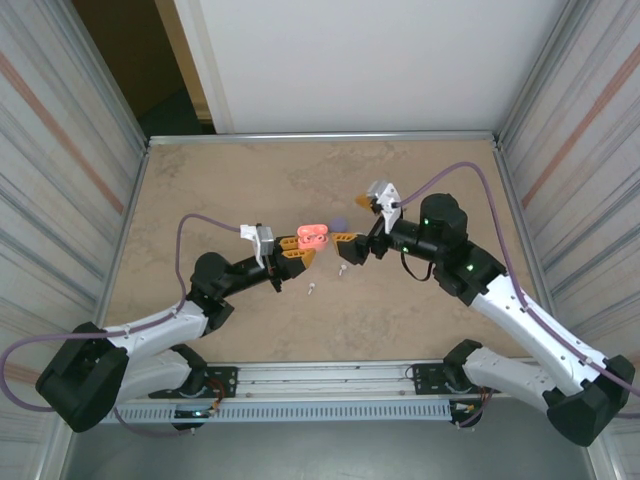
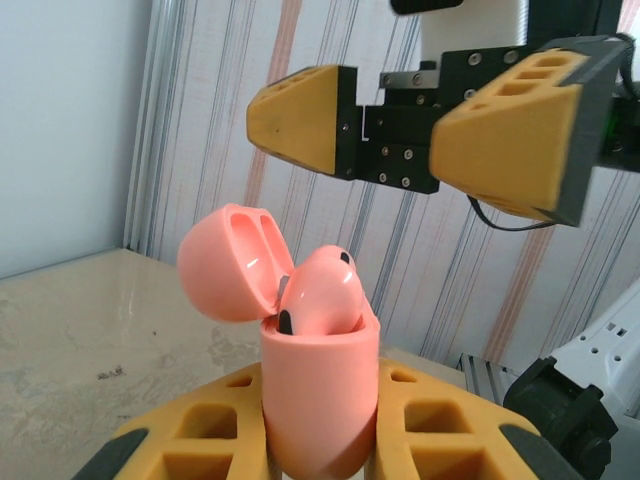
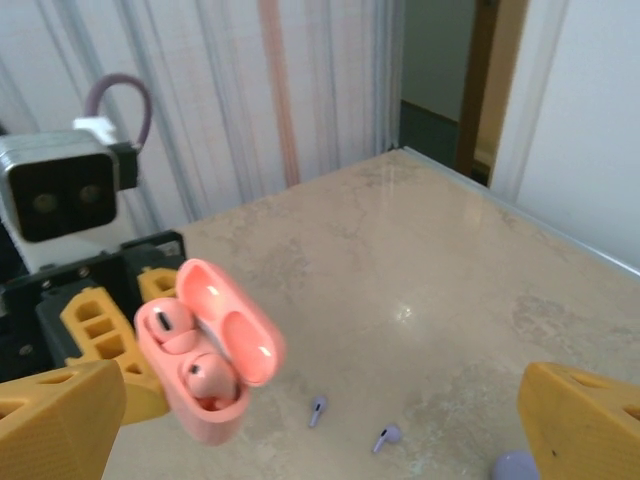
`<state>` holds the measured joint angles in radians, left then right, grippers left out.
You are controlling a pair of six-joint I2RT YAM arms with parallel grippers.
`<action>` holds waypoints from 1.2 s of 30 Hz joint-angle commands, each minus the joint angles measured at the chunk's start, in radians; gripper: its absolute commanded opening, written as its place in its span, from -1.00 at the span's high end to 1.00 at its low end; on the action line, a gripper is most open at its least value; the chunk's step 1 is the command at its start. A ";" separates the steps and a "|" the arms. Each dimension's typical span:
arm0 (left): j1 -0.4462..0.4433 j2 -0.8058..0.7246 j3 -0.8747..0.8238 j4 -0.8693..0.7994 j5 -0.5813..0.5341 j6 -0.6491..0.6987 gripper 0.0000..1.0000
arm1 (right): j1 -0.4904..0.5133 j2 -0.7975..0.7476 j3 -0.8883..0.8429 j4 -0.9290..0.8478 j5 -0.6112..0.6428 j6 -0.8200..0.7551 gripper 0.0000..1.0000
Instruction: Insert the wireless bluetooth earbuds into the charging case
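Left gripper [image 2: 320, 430] is squeezed tight on the pink charging case [image 2: 320, 385] and holds it up above the table [image 1: 200, 190], with the lid [image 2: 232, 262] flipped open. From the left wrist, one pink earbud [image 2: 322, 292] pokes out of the top. The right wrist looks down into the case and shows two pink earbuds [image 3: 168, 325] sitting inside. Just past the case, the right gripper [image 2: 400, 130] is wide open and touches nothing. Farther off, two little purple earbuds [image 3: 317, 408] lie on the table near a purple case [image 3: 515, 468]
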<state>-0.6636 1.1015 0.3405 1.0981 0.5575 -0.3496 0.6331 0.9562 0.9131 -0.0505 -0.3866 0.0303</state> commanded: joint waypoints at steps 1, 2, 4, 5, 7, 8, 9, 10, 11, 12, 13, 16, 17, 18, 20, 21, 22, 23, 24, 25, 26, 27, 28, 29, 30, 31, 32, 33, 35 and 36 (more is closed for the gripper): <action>-0.005 -0.011 0.018 0.049 -0.003 -0.010 1.00 | -0.052 -0.031 -0.030 0.099 -0.061 0.141 -0.98; -0.005 -0.011 0.017 0.052 -0.003 -0.009 1.00 | -0.070 -0.034 -0.037 0.110 -0.079 0.168 -0.98; -0.005 -0.011 0.017 0.055 -0.003 -0.008 1.00 | -0.105 -0.037 -0.056 0.133 -0.122 0.228 -0.98; -0.005 -0.012 0.017 0.055 -0.003 -0.006 1.00 | -0.125 -0.038 -0.067 0.146 -0.154 0.261 -0.98; -0.005 -0.012 0.018 0.058 -0.003 -0.004 1.00 | -0.164 -0.032 -0.084 0.174 -0.236 0.330 -0.98; -0.005 -0.012 0.018 0.060 -0.004 -0.004 1.00 | -0.180 -0.028 -0.092 0.189 -0.271 0.362 -0.98; -0.006 -0.012 0.020 0.061 -0.002 -0.003 1.00 | -0.194 -0.024 -0.099 0.203 -0.304 0.388 -0.98; -0.005 -0.012 0.020 0.061 -0.003 -0.003 1.00 | -0.202 -0.022 -0.105 0.212 -0.321 0.405 -0.98; -0.006 -0.012 0.022 0.063 -0.003 -0.003 1.00 | -0.212 -0.020 -0.111 0.221 -0.341 0.423 -0.98; -0.006 -0.012 0.023 0.064 -0.003 -0.003 1.00 | -0.214 -0.017 -0.117 0.227 -0.351 0.439 -0.98; -0.005 -0.011 0.024 0.066 -0.003 -0.003 1.00 | -0.220 -0.014 -0.120 0.230 -0.357 0.452 -0.98; -0.005 -0.014 0.030 0.073 -0.004 -0.003 1.00 | -0.235 0.001 -0.130 0.251 -0.391 0.497 -0.98; -0.006 -0.012 0.032 0.077 -0.005 -0.001 1.00 | -0.240 0.007 -0.134 0.268 -0.405 0.520 -0.98; -0.005 -0.011 0.037 0.079 -0.007 0.001 1.00 | -0.247 0.013 -0.139 0.292 -0.421 0.542 -0.98; -0.006 -0.010 0.050 0.083 -0.006 0.011 1.00 | -0.260 0.020 -0.152 0.342 -0.442 0.583 -0.98; -0.005 -0.010 0.058 0.080 -0.006 0.016 1.00 | -0.268 0.018 -0.154 0.358 -0.446 0.594 -0.98; -0.005 -0.011 0.069 0.080 -0.008 0.022 1.00 | -0.278 0.016 -0.154 0.365 -0.449 0.600 -0.98; -0.005 -0.008 0.085 0.079 -0.008 0.031 1.00 | -0.289 0.014 -0.147 0.370 -0.453 0.600 -0.98; -0.005 -0.006 0.100 0.077 -0.006 0.040 1.00 | -0.298 0.013 -0.139 0.371 -0.458 0.601 -0.98; -0.004 -0.002 0.120 0.073 -0.002 0.050 1.00 | -0.308 0.014 -0.128 0.374 -0.467 0.607 -0.98; -0.004 0.003 0.144 0.064 0.006 0.060 1.00 | -0.317 0.015 -0.118 0.380 -0.479 0.613 -0.98; -0.004 0.011 0.169 0.057 0.015 0.068 1.00 | -0.323 0.018 -0.107 0.383 -0.487 0.617 -0.98; -0.004 0.024 0.192 0.051 0.027 0.073 1.00 | -0.326 0.019 -0.093 0.386 -0.494 0.618 -0.98; -0.003 0.036 0.223 0.052 0.036 0.076 1.00 | -0.327 0.021 -0.080 0.388 -0.501 0.619 -0.98; -0.004 0.049 0.246 0.056 0.044 0.078 1.00 | -0.328 0.022 -0.071 0.392 -0.505 0.619 -0.98; -0.004 0.067 0.272 0.064 0.053 0.078 1.00 | -0.329 0.019 -0.063 0.397 -0.508 0.620 -0.98; -0.004 0.084 0.297 0.074 0.060 0.077 1.00 | -0.328 0.016 -0.052 0.400 -0.506 0.620 -0.98; -0.003 0.100 0.321 0.081 0.066 0.077 1.00 | -0.327 0.015 -0.044 0.404 -0.509 0.620 -0.98; 0.005 0.140 0.376 0.088 0.079 0.073 1.00 | -0.328 0.002 -0.027 0.408 -0.508 0.622 -0.98; 0.010 0.156 0.397 0.095 0.084 0.068 1.00 | -0.328 -0.003 -0.021 0.410 -0.507 0.623 -0.98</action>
<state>-0.6617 1.2293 0.6716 1.1366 0.6048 -0.2962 0.3115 0.9764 0.8478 0.3153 -0.8665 0.6289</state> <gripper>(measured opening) 0.209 0.989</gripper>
